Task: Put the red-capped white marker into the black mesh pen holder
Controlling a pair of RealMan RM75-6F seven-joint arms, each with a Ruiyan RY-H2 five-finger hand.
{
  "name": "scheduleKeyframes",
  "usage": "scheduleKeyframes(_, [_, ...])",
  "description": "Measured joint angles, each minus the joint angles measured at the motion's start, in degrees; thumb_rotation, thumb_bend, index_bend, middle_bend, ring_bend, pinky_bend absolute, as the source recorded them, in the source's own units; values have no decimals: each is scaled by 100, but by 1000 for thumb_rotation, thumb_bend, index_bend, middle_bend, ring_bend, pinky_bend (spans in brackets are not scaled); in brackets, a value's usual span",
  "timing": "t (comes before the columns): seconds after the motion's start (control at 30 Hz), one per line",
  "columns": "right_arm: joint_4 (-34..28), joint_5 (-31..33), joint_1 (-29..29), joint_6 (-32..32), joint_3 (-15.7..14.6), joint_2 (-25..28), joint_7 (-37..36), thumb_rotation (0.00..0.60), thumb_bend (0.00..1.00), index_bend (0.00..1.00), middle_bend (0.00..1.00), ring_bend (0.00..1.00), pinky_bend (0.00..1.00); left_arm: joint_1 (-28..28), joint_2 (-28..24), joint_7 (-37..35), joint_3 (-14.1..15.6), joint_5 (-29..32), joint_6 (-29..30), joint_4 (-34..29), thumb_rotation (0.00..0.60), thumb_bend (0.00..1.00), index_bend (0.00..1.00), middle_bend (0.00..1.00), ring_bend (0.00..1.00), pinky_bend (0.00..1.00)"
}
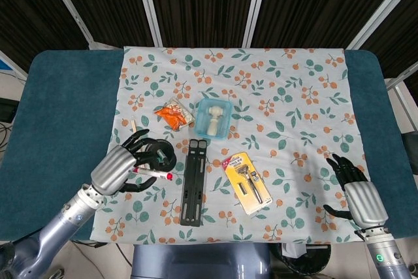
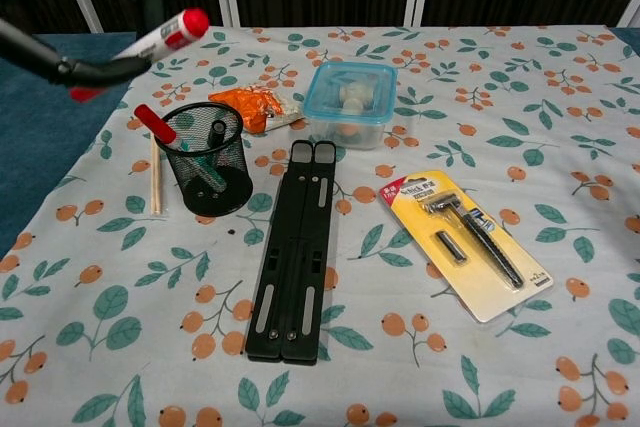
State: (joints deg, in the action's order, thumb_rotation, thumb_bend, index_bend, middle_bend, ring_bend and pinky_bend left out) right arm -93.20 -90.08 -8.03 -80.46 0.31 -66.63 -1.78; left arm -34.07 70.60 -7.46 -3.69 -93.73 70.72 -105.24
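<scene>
My left hand (image 1: pixel 119 167) holds the red-capped white marker (image 1: pixel 155 174), raised above the cloth beside the black mesh pen holder (image 1: pixel 160 153). In the chest view the marker (image 2: pixel 158 37) shows high at the top left, cap pointing right, above the holder (image 2: pixel 207 159), with only the dark fingers (image 2: pixel 60 65) of that hand in frame. The holder stands upright and contains a red-tipped pen and a dark one. My right hand (image 1: pixel 356 195) rests open at the table's front right, far from all of this.
A black folded stand (image 1: pixel 191 181) lies right of the holder. A razor pack (image 1: pixel 247 181), a blue-lidded box (image 1: pixel 214 117), an orange packet (image 1: pixel 174 114) and a wooden stick (image 2: pixel 154 180) lie around on the floral cloth (image 1: pixel 294 109).
</scene>
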Motion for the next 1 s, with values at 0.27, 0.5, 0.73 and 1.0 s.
scheduleKeyframes(0.27, [-32, 43, -1, 32, 4, 9, -30, 600, 163, 0, 0, 0, 182, -480, 82, -703, -810, 1245, -614, -153, 600, 385, 636, 601, 180, 83])
scheduleKeyframes(0.5, [-59, 61, -3, 48, 7, 18, -52, 600, 163, 0, 0, 0, 181, -767, 504, -767, -1007, 1784, -1024, 348, 600, 385, 637, 601, 180, 83])
scheduleKeyframes(0.73, [-70, 116, -8, 74, 28, 25, -77, 600, 162, 0, 0, 0, 181, -974, 1114, -592, -1053, 2221, -1295, 930, 600, 385, 636, 602, 180, 83])
scheduleKeyframes(1.0, [-99, 23, -4, 72, -27, 38, -94, 600, 163, 0, 0, 0, 181, -996, 1458, -590, -982, 2293, -1367, 1383, 600, 382, 636, 600, 180, 83])
